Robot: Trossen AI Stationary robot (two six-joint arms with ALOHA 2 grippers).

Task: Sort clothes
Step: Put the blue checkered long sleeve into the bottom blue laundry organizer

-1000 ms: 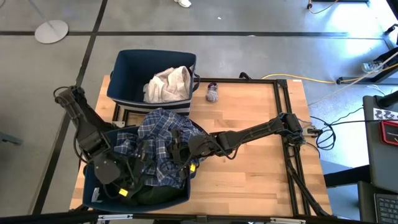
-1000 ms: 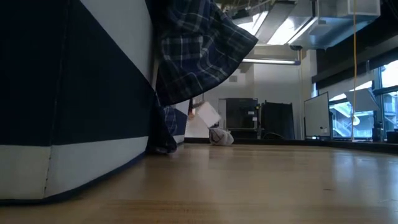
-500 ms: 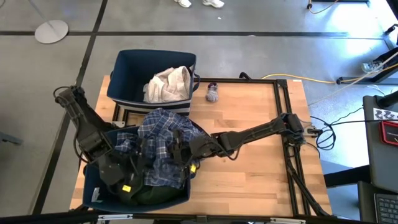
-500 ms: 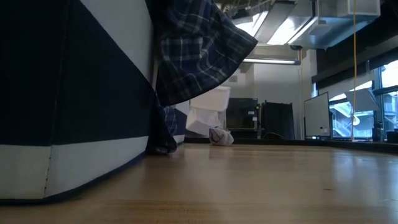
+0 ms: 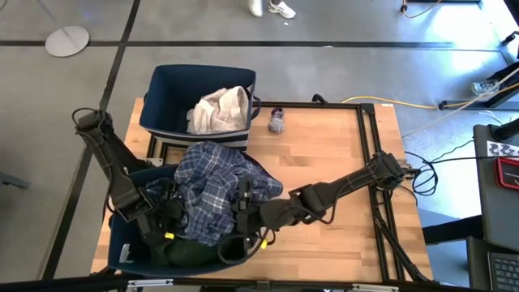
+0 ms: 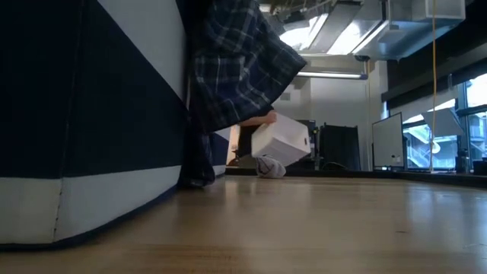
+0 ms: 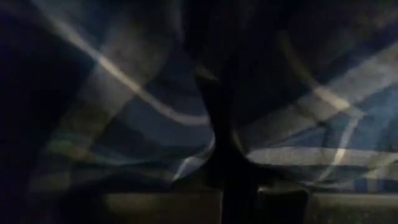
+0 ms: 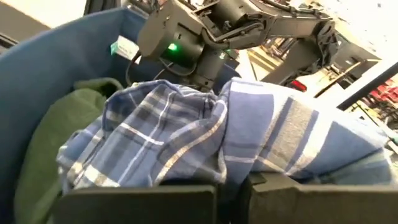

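The blue plaid garment (image 5: pixel 217 188) lies bunched over the near navy bin (image 5: pixel 120 243), and one flap (image 6: pixel 237 68) hangs down the bin's right wall. A dark green garment (image 5: pixel 193 251) lies in that bin under it. My left gripper (image 5: pixel 166 221) is at the plaid's left side and my right gripper (image 5: pixel 245 213) at its right side, both shut on the cloth. A white/cream garment (image 5: pixel 219 109) lies in the far bin (image 5: pixel 162 85). The small sock (image 5: pixel 277 122) lies on the table beside that bin. My left gripper (image 7: pixel 225 180) pinches a fold of the plaid cloth (image 7: pixel 202 140) between its two fingers. It comes from the table's left, over the bin. Cloth fills its view, so which part of the garment it has cannot be told. My right gripper (image 8: pixel 231 186) pinches a bunched fold of the plaid cloth (image 8: pixel 225 155) between its two fingers, several layers by the look. It comes from the table's right, slanting down. The garment is slack and rests on the green garment (image 8: pixel 53 134) in the bin.
Bare wooden table (image 5: pixel 340 138) lies to the right of both bins. A black frame (image 5: pixel 369 162) runs along the right side. In the room beyond, a person carries a white box (image 6: pixel 280 139).
My left gripper has shut on the plaid cloth at its left side. My right gripper has gone toward the table's near edge, still holding the cloth, and the plaid's right part has come with it. The hanging flap has shifted a little.
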